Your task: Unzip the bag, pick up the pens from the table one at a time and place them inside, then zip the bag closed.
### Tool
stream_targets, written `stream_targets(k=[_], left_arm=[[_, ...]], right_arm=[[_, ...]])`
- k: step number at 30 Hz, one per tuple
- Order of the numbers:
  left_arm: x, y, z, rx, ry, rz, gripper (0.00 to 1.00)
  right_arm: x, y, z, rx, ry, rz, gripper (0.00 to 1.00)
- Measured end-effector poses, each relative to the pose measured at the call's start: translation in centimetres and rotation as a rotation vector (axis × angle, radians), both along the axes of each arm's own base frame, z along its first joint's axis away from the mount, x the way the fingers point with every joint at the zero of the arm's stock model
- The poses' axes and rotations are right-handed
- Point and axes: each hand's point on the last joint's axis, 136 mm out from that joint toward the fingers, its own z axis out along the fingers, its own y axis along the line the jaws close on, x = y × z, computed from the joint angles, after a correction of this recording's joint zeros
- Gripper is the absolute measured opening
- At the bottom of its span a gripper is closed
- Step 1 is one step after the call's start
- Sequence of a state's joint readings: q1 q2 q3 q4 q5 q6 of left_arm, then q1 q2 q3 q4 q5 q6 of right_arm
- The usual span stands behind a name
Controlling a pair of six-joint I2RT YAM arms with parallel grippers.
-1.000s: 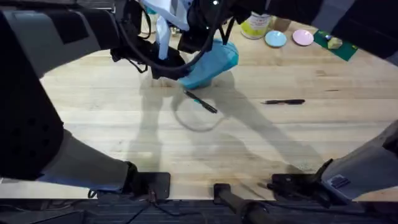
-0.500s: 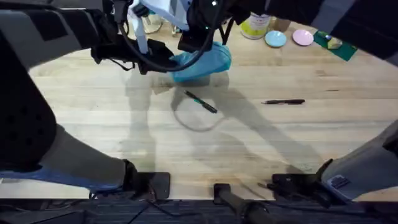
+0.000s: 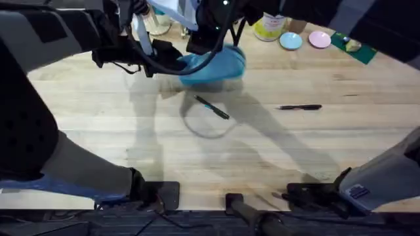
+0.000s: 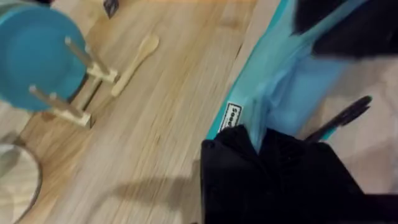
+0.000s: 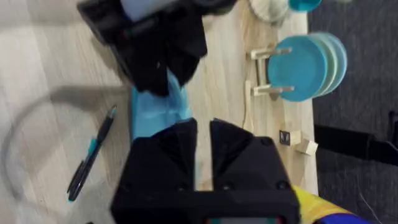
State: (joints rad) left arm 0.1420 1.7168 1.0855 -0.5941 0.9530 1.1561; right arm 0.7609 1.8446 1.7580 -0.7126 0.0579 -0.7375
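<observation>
Item: the bag [image 3: 216, 65] — turquoise pouch, hanging above the far middle of the table [image 3: 118, 124], held by the left gripper alone. In the left wrist view its fabric [image 4: 273, 93] is running up from the fingers, a small label at its edge.

Left gripper [image 3: 172, 62] — reaching in from the left and clamping the bag's left end; in its own view the black fingers [image 4: 249, 155] are pinching together on the cloth.

Right gripper [image 3: 200, 44] — coming in from behind and above, opening at the bag's upper edge; in the right wrist view a strip of blue is showing in the narrow slit between its fingers [image 5: 177, 149].

Pens: one with a teal accent [image 3: 211, 107] is lying diagonally on the table just in front of the bag — the other, black [image 3: 298, 107], is lying level well off to the right.

Also: teal plates [image 5: 308, 65] are standing in a wooden rack at the table's edge.
</observation>
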Motion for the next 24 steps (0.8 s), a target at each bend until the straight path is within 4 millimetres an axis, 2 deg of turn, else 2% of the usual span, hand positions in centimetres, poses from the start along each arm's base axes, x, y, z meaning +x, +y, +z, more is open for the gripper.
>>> stream_targets(k=[2,7,8,19,24], left_arm=[[-0.2,-0.5,0.5,-0.034,-0.004,-0.016,0.042],[-0.6,-1.5,0.4,-0.048,0.005,-0.044,0.042],[-0.6,-1.5,0.4,-0.048,0.005,-0.044,0.042],[-0.8,-1.5,0.4,-0.056,0.019,-0.046,0.042],[-0.9,-1.5,0.3,-0.057,0.026,-0.044,0.042]], right_arm=[[0.0,0.2,0.3,0.010,-0.003,0.005,0.218],[-1.0,-0.5,-0.1,-0.019,0.033,0.009,0.928],[-1.2,-0.7,-0.2,-0.026,0.041,0.011,0.978],[-2.5,-2.0,-1.3,-0.065,0.125,-0.031,0.998],[-2.4,-3.5,-0.2,0.008,0.182,-0.182,0.996]])
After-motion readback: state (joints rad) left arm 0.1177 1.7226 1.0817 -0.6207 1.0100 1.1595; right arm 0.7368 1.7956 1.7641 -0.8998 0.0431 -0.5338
